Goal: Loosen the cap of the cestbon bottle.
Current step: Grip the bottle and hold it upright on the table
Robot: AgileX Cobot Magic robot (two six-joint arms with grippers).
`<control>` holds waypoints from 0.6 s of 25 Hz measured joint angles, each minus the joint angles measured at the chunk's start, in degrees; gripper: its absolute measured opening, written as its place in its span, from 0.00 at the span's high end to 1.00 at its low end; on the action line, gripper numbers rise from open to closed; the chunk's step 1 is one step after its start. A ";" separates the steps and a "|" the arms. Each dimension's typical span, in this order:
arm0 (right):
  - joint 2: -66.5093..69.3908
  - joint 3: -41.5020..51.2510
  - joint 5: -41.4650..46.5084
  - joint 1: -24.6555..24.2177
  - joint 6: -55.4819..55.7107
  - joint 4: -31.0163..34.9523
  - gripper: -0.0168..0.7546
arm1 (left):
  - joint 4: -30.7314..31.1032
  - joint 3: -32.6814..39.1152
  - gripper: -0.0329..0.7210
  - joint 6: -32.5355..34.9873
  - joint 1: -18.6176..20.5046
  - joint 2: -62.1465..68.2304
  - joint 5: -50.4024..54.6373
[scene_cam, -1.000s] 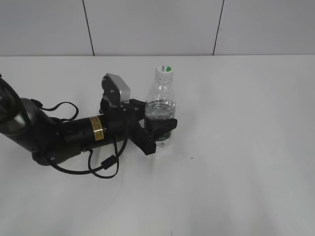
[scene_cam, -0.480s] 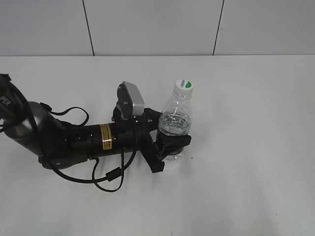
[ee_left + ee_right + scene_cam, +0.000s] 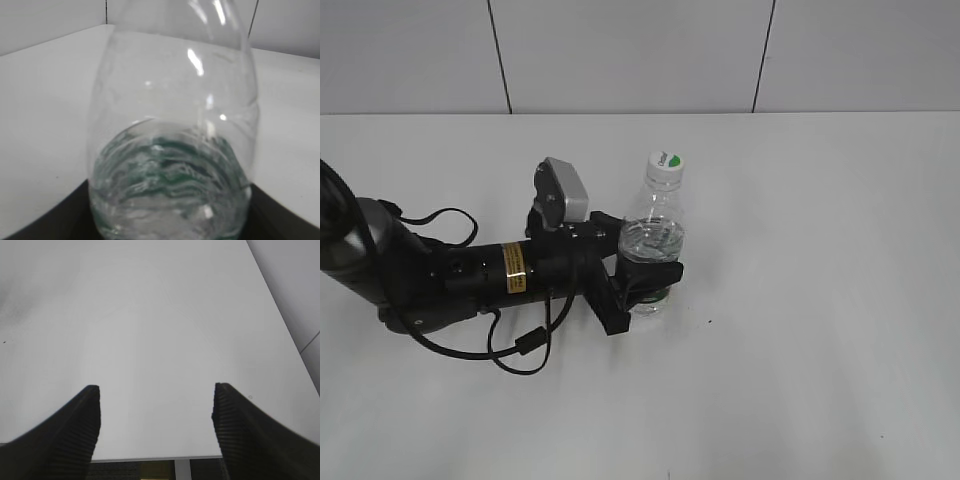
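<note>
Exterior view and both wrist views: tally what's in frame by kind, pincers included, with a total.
Bottles: 1, the cestbon bottle, gripped low by the left pincer
Caps: 1, the cap, on the bottle
Pincers: 2, the left one and the right pincer, open over bare table
Tables: 1
Total: 5

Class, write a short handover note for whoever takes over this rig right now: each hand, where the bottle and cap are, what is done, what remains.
Left hand: shut on the cestbon bottle, low on its body, around the label band.
Right hand: open, holding nothing, above bare table; not seen in the exterior view.
Bottle: leaning a little to the right, partly filled with water.
Cap: on the neck, untouched.
Done: bottle secured.
Left: bring the right hand to the cap and twist it loose.
</note>
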 joint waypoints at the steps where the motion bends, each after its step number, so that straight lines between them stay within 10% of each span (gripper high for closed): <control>1: 0.00 0.00 0.00 0.00 0.00 0.00 0.28 | 0.06 0.00 0.41 -0.06 -0.05 0.00 0.00; 15: 0.00 0.00 0.00 0.00 0.00 0.00 0.28 | -4.12 -0.05 0.41 -0.22 -0.16 3.34 -4.71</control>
